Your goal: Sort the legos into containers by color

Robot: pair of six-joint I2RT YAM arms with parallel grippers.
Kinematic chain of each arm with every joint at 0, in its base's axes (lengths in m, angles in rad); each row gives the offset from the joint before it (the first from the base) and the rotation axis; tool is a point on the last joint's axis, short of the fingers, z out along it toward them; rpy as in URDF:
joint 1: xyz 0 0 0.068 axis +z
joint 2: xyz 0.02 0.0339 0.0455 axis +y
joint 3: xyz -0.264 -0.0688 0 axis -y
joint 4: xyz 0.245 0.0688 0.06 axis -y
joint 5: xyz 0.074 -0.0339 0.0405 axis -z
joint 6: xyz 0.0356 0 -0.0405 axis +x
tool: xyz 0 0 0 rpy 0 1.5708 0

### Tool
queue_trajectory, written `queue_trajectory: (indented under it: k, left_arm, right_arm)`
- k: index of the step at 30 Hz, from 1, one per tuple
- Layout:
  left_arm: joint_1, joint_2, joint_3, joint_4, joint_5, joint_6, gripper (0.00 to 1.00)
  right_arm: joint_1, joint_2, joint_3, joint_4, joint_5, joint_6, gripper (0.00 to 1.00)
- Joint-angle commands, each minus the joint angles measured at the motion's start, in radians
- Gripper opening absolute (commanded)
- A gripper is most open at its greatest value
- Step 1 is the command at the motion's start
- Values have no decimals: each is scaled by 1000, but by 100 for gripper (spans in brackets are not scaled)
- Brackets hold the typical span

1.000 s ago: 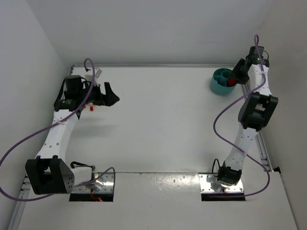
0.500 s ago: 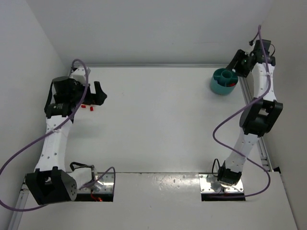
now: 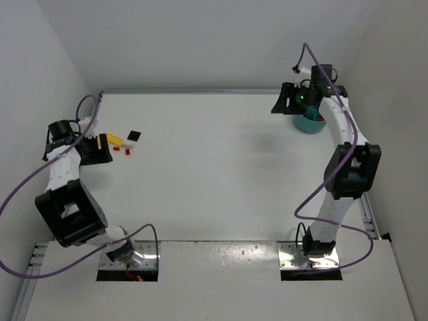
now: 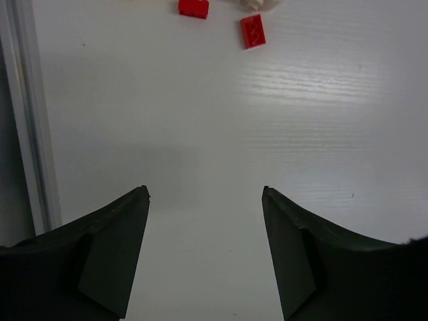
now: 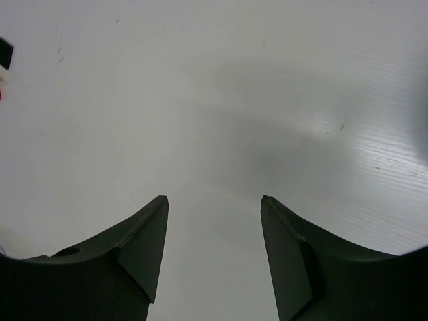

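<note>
The legos lie at the far left of the table: a yellow brick, a black brick and two red bricks. In the left wrist view two red bricks and a white one lie at the top edge. My left gripper is open and empty, just left of the bricks. The teal tub stands at the back right, partly hidden by my right arm. My right gripper is open and empty, just left of the tub.
A metal rail runs along the table's left edge, close to my left gripper. The side walls stand close to both arms. In the right wrist view a black brick shows at the far left edge.
My left arm has swung back to the left, uncovering the yellow and black bricks. My right arm has swung from over the tub's right side to its left.
</note>
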Motion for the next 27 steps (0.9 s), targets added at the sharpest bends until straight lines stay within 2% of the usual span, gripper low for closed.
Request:
queue_trajectory:
  k: [1, 6, 12, 15, 21, 25, 27]
  left_arm:
    - [5, 39, 11, -5, -16, 97, 74]
    - [-7, 169, 22, 24, -25, 116, 70]
    - [-47, 269, 22, 136, -65, 11, 55]
    - [-81, 295, 22, 179, -65, -28, 51]
    - [-153, 351, 22, 261, -131, -58, 51]
    - [-175, 401, 45, 294, -187, -81, 61]
    - [-175, 430, 70, 294, -206, -91, 63]
  right_arm:
    - [32, -7, 4, 38, 24, -47, 59]
    - [64, 14, 13, 28, 69, -67, 59]
    - [83, 42, 32, 19, 87, -76, 59]
    - [93, 51, 41, 19, 87, -76, 59]
    - [103, 51, 41, 19, 125, -76, 59]
    - [103, 51, 41, 19, 138, -76, 59]
    - [103, 51, 41, 19, 138, -76, 59]
